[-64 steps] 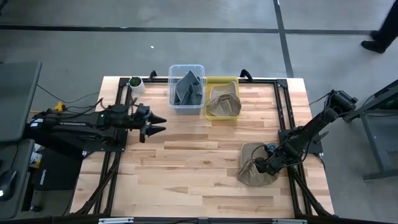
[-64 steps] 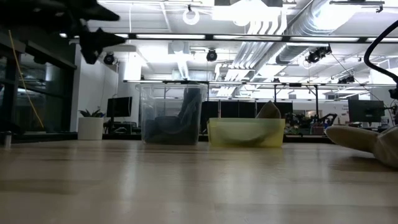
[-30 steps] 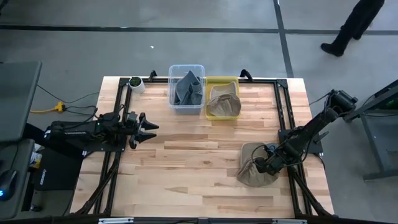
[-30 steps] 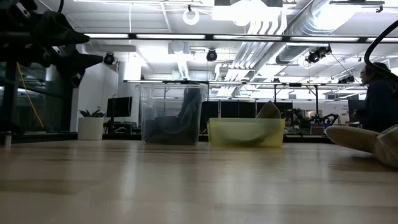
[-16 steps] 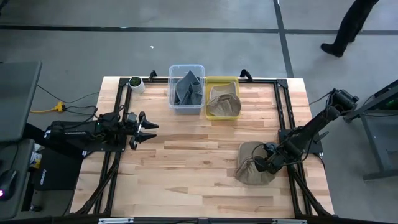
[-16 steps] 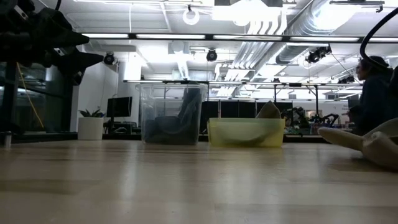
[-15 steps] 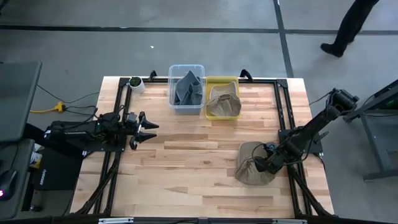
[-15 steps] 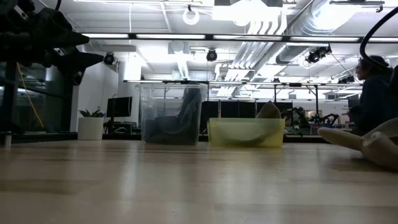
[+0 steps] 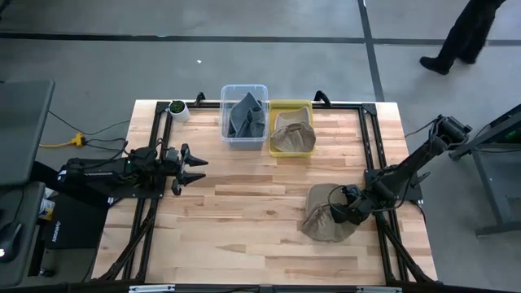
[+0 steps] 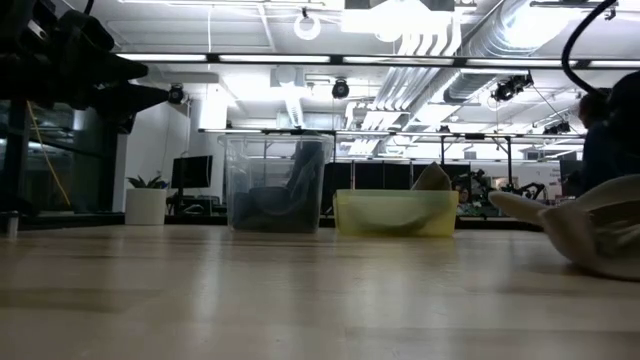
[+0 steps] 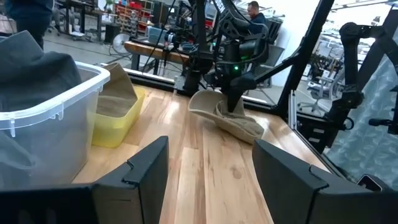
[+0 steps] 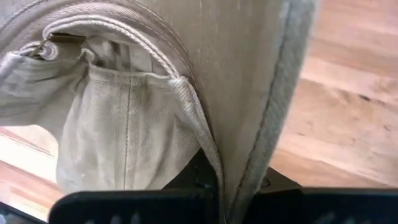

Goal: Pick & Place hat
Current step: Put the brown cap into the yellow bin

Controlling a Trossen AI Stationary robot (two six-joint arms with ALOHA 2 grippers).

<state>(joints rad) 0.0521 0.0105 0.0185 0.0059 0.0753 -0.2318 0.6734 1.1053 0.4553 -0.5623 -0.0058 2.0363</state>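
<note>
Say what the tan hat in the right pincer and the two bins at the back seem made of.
Tan hat in the right pincer: woven cotton-like cloth, matte, with visible stitching.
Clear bin: see-through plastic, probably.
Yellow bin: translucent yellow plastic, seemingly.

Wooden table (image 9: 244,220); on it a clear bin (image 9: 245,115) and yellow bin (image 9: 292,129) touching, ahead of the left fingers; a small pot (image 9: 177,109); a tan hat (image 9: 321,222) at the right fingers.
</note>
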